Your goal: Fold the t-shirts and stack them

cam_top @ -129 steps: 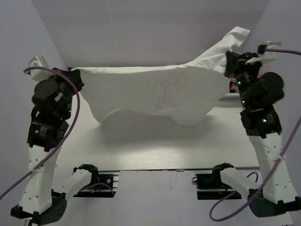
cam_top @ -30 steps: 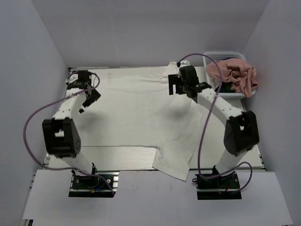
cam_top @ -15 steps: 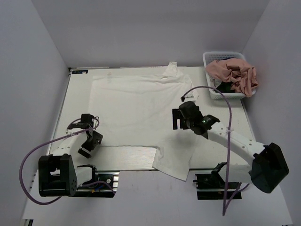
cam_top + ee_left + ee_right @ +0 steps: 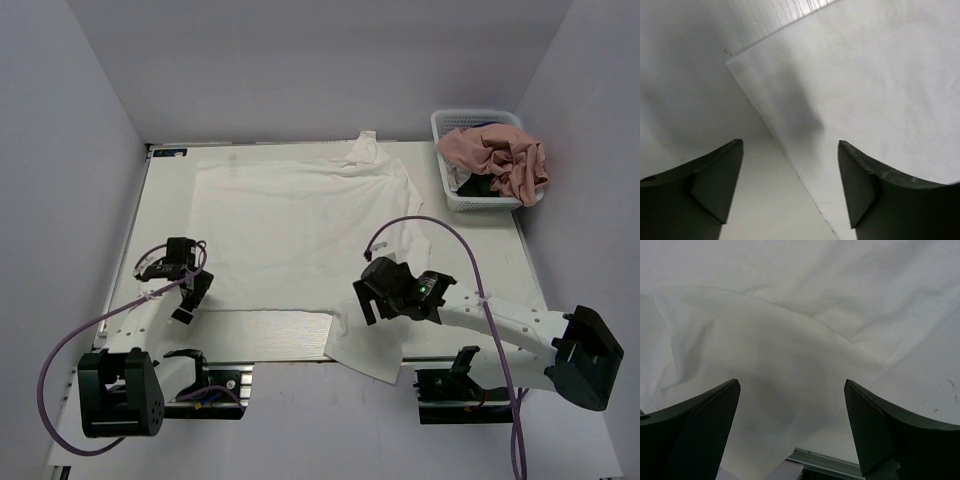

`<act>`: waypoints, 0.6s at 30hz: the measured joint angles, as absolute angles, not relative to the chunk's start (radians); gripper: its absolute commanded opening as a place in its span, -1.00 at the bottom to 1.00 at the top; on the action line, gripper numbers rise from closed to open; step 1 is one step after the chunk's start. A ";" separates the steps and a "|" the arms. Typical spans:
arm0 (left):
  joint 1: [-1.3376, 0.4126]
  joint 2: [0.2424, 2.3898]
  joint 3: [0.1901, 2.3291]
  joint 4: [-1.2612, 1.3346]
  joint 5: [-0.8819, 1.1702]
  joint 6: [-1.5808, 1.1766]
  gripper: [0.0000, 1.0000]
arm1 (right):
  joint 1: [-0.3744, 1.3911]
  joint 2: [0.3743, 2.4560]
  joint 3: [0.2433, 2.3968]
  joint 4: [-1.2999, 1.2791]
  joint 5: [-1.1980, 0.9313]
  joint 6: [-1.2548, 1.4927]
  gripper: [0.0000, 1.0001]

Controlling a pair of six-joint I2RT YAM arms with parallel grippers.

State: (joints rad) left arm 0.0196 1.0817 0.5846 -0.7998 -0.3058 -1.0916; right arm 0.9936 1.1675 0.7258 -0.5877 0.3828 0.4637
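From above, the white tee (image 4: 290,225) lies spread flat on the surface (image 4: 165,200), unfolded, one near flap drooping over the surface's edge. The left gripper (image 4: 186,298) hovers at the tee's near-left corner, the right gripper (image 4: 366,296) over its near-right part. Beyond the tee's far-right corner, a pink tee (image 4: 495,155) sits bunched in the basket (image 4: 478,204). By my reckoning no fold is made and no stack begun.

Left wrist: the left gripper (image 4: 790,190) is spread, empty, above the tee's (image 4: 880,90) edge.

Right wrist: the right gripper (image 4: 790,435) is spread, empty, over rumpled tee (image 4: 790,330).

White t-shirt (image 4: 290,230), pink t-shirt (image 4: 492,156)
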 measured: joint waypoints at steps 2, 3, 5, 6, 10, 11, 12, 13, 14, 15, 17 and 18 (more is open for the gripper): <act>0.020 1.082 0.585 -0.793 -0.318 -1.105 0.63 | 1.024 1.157 0.725 -0.617 0.383 0.471 0.81; 0.020 1.095 0.585 -0.789 -0.327 -1.117 0.56 | 1.036 1.161 0.728 -0.633 0.382 0.474 0.81; 0.020 1.132 0.584 -0.783 -0.341 -1.139 0.50 | 1.077 1.201 0.742 -0.672 0.379 0.488 0.81; 0.020 1.154 0.583 -0.778 -0.347 -1.147 0.38 | 1.099 1.226 0.747 -0.682 0.375 0.492 0.81; 0.023 1.211 0.571 -0.746 -0.367 -1.176 0.04 | 1.196 1.306 0.751 -0.700 0.346 0.494 0.81; 0.024 1.220 0.572 -0.747 -0.377 -1.178 -0.09 | 1.213 1.311 0.751 -0.702 0.336 0.493 0.81; 0.024 1.224 0.572 -0.743 -0.384 -1.181 -0.24 | 1.229 1.312 0.751 -0.702 0.325 0.493 0.81; 0.024 1.229 0.573 -0.739 -0.390 -1.183 -0.63 | 1.242 1.311 0.750 -0.700 0.312 0.494 0.81; 0.024 1.234 0.575 -0.734 -0.396 -1.190 -0.89 | 1.252 1.309 0.750 -0.699 0.303 0.494 0.78; 0.024 1.239 0.575 -0.720 -0.398 -1.193 -1.00 | 1.267 1.304 0.747 -0.694 0.294 0.494 0.78; 0.024 1.246 0.577 -0.703 -0.402 -1.195 -1.00 | 1.294 1.285 0.728 -0.674 0.261 0.498 0.72; 0.024 1.248 0.578 -0.698 -0.403 -1.195 -1.00 | 1.307 1.274 0.718 -0.668 0.242 0.498 0.72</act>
